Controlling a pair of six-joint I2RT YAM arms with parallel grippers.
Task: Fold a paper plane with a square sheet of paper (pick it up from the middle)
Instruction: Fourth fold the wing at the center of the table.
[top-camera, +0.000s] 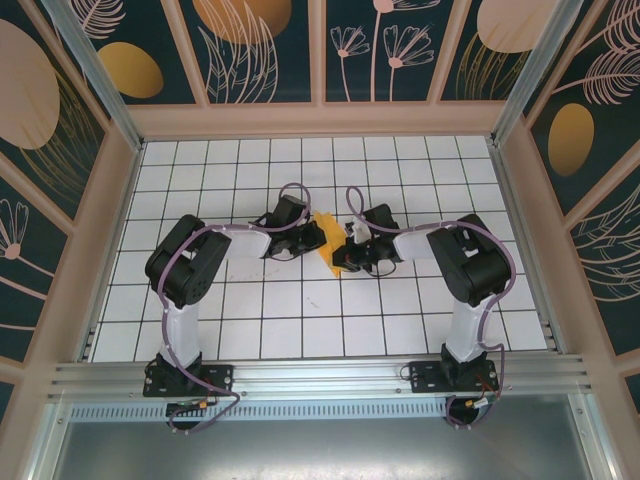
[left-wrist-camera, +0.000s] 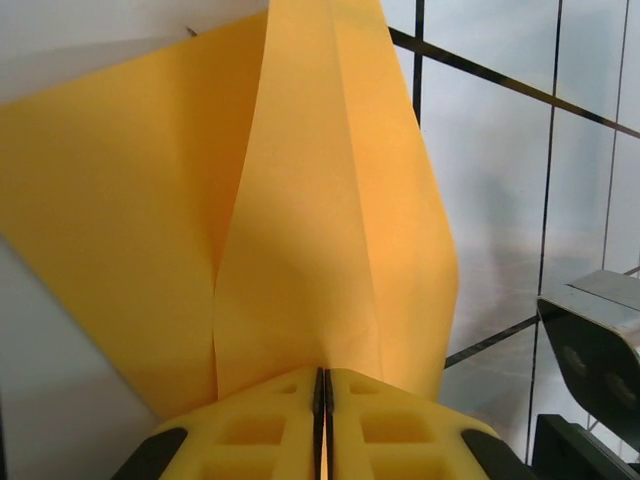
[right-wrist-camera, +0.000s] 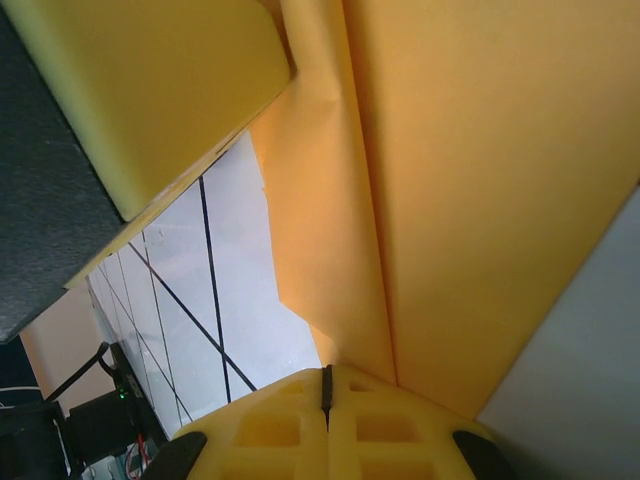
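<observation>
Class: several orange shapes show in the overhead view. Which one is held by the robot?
The folded orange paper, pinched in the right gripper; the others are ovals painted on the walls.

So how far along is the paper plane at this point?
Partly folded. Done: the paper already has long creases and an overlapping flap. In hand: the right gripper is shut on it, the left gripper is at it, slightly open. Left: one wide flap spreads out to the side, so it isn't a slim dart yet.
</observation>
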